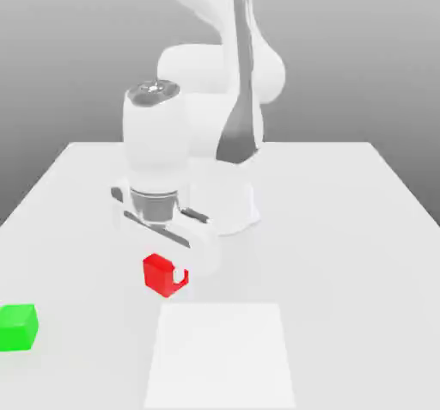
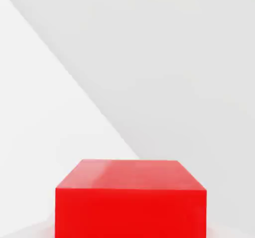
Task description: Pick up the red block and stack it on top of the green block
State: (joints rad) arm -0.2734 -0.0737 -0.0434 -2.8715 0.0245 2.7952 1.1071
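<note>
The red block point(image 1: 158, 272) is held above the white table, in the middle of the exterior view and just in front of the arm's base. My gripper point(image 1: 166, 273) reaches straight down over it and is shut on it, with one white fingertip point(image 1: 179, 273) showing against the cube's side. In the hand view the red block point(image 2: 130, 202) looms very close, with its top face and one side visible. The green block point(image 1: 17, 327) rests on the table far off toward the exterior view's left, near the front edge and apart from the gripper.
The arm's white base point(image 1: 230, 204) stands behind the red block. A paler square patch point(image 1: 222, 357) marks the table point(image 1: 344, 228) surface in front of the red block. Open tabletop lies between the two blocks.
</note>
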